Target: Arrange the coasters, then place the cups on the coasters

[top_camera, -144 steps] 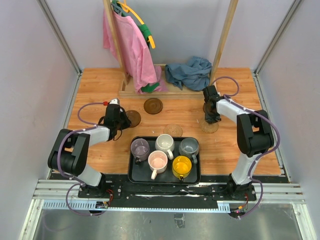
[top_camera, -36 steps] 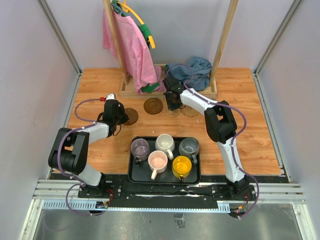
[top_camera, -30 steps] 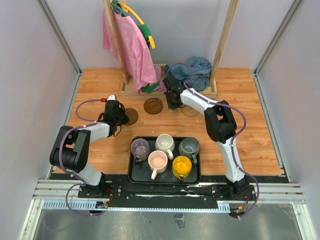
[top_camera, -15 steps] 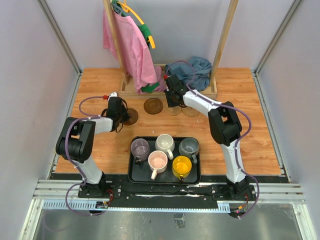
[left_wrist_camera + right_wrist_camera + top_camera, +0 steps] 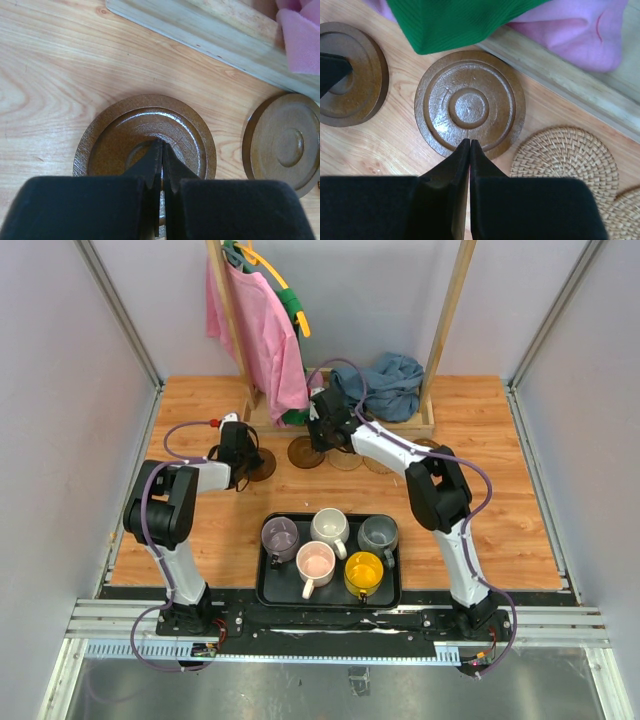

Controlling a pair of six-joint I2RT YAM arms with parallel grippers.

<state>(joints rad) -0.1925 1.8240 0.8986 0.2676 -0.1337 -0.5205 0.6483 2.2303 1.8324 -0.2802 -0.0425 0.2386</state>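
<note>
– As the overhead view comes first: coaster count? (KL)

– Five coasters in a row across the far middle of the table (image 5: 500,510): left dark coaster (image 5: 265,469), second dark coaster (image 5: 300,454), tan coaster (image 5: 346,459), second tan coaster (image 5: 381,463), third dark coaster. The right arm partly hides the fifth. (MT)

– Cups? (KL)

– All five cups stand in the black tray (image 5: 278,588) at the near edge: purple-grey cup (image 5: 280,536), white cup (image 5: 330,526), grey-blue cup (image 5: 378,532), pink cup (image 5: 316,562), yellow cup (image 5: 363,571). None is on a coaster. (MT)

– Left wrist view? (KL)

– The left end effector (image 5: 161,150) has its jaws pressed together and grips nothing. Its tips rest on the middle of the left dark coaster. The second dark coaster lies just beside it, with bare wood between them. (MT)

– Right wrist view? (KL)

– The right end effector (image 5: 469,144) is likewise closed on nothing, its tips at the near rim of the second dark coaster. The tan coaster lies just beside that, to the right. (MT)

– Progress? (KL)

– My judgement: the arranging is under way and the row is nearly set. Cup placement has not begun, so all five cups remain. (MT)
</note>
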